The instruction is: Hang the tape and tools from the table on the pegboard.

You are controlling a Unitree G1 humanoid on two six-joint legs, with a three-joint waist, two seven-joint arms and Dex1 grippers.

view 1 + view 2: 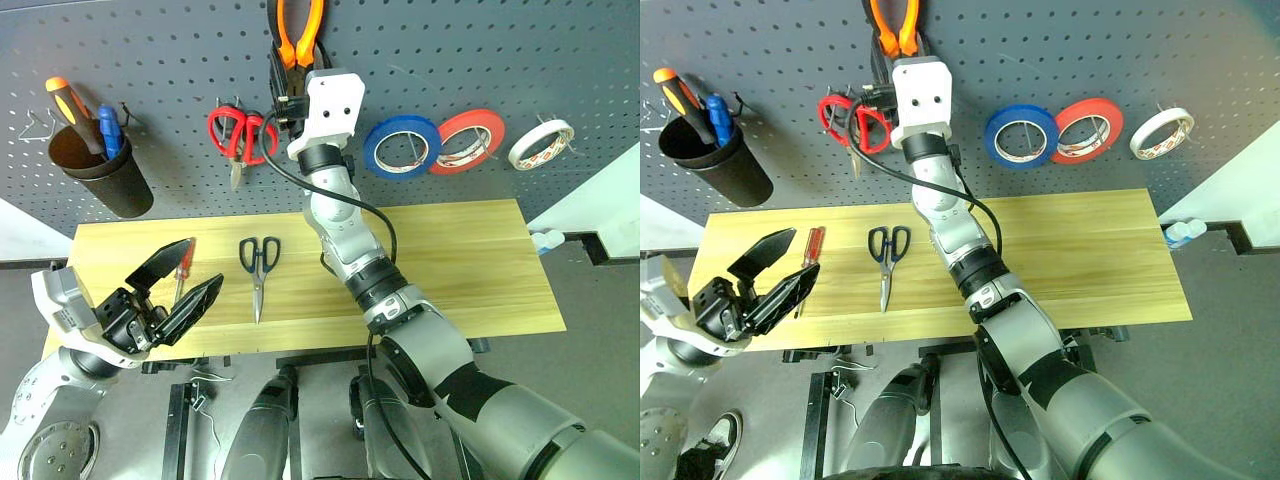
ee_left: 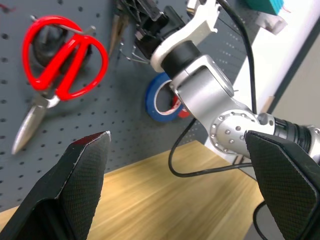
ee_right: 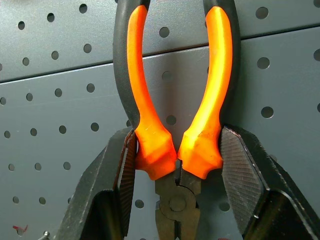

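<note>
The pliers (image 3: pixel 175 115), orange-and-black handled, stand handles-up against the dark grey pegboard (image 1: pixel 450 60). My right gripper (image 3: pixel 177 165) is shut on them just above the joint, high on the board. Dark-handled steel scissors (image 1: pixel 259 262) lie on the light wood table (image 1: pixel 450 260), left of middle. A slim red-handled screwdriver (image 1: pixel 185 262) lies further left, right beside my left gripper (image 1: pixel 203 262). That gripper hovers open and holds nothing over the table's front left corner. A whitish tape roll (image 1: pixel 541 143) hangs on a hook at the board's right.
On the pegboard hang red-handled scissors (image 1: pixel 240 135), a blue roll (image 1: pixel 402 145) and a red roll (image 1: pixel 468 140). A black cup (image 1: pixel 100 170) with an orange and a blue screwdriver hangs at the far left. My right arm reaches across the table's middle.
</note>
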